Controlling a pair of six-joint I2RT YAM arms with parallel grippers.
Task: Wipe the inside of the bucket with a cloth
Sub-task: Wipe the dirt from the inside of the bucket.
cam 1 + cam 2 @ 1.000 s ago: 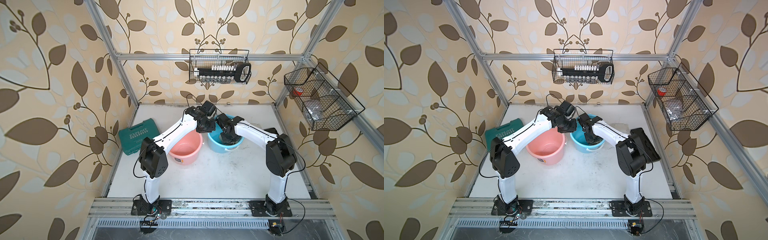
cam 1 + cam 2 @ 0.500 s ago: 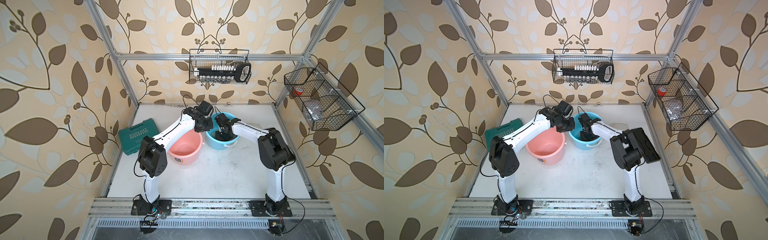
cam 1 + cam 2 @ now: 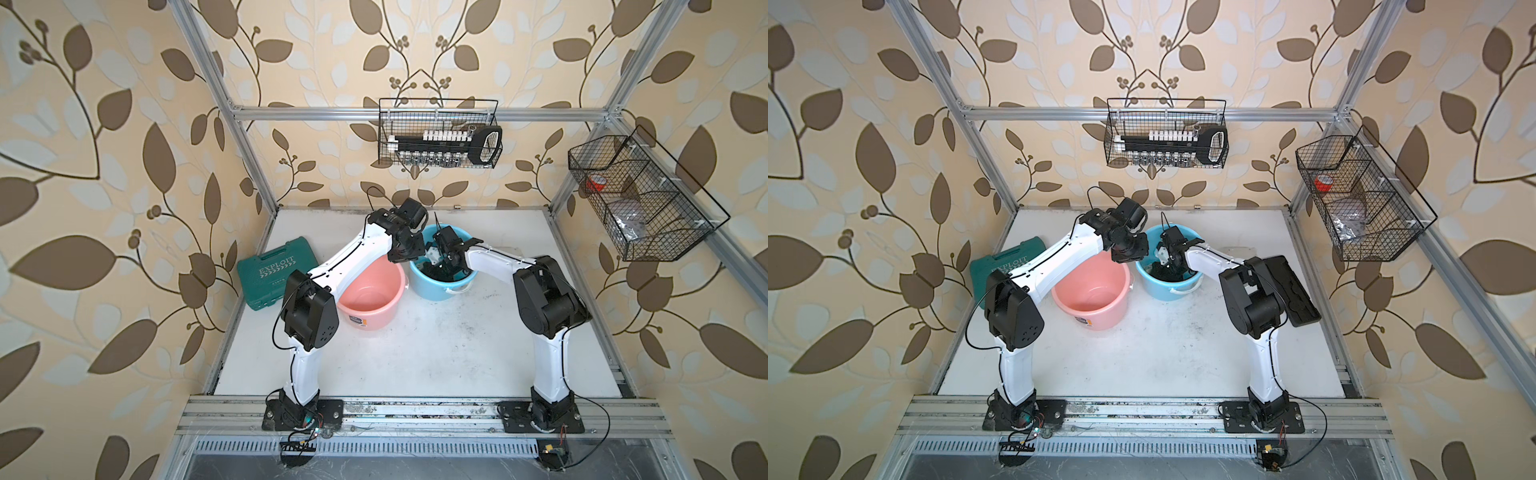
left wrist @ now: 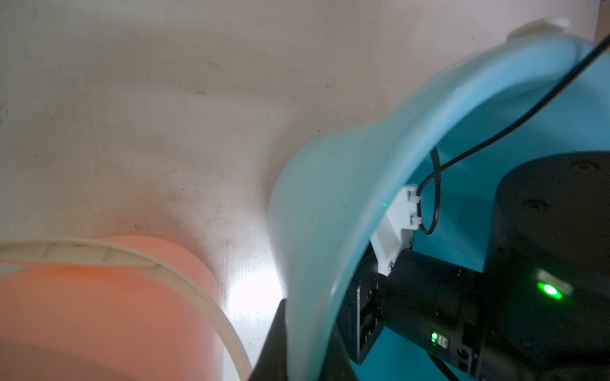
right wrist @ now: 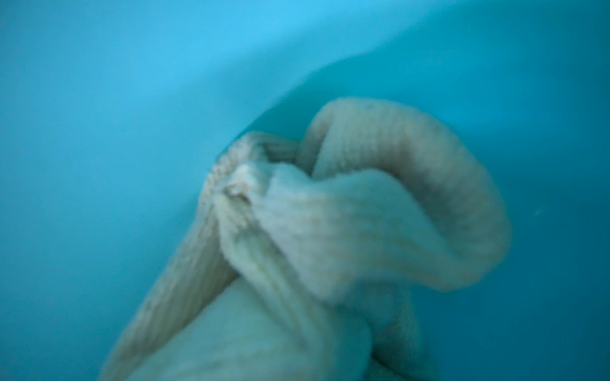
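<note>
1. The white table [image 3: 415, 345] is seen in both top views, with two buckets set side by side toward its back and both arms reached over them.
2. The pink bucket [image 3: 370, 297] — the larger-looking one — is stood upright on the left arm's side, just beside the blue one; nothing can be made out inside it.
3. The blue bucket [image 3: 432, 291] is stood upright too and is judged to be the one being wiped, since both grippers are at it.
4. The left gripper [image 3: 413, 257] is closed over the blue bucket's rim on the side facing the pink bucket. In the left wrist view one dark finger is seen outside the wall and one inside, so the bucket is taken to be steadied.
5. The right gripper [image 3: 444, 269] is found well inside the blue bucket, below its rim. Its jaws are shown by no view, but they are taken to be fully closed with the cloth pinched between them.
6. The cloth [image 5: 346, 231], pale yellow and ribbed, is found inside the blue bucket, bunched into a thick twist. It lies straight ahead of the right gripper — its long axis is run out from the jaws toward the seam where wall meets floor, which its folded end appears to touch. The next stroke is therefore judged to fall to the right arm, along that seam.
</note>
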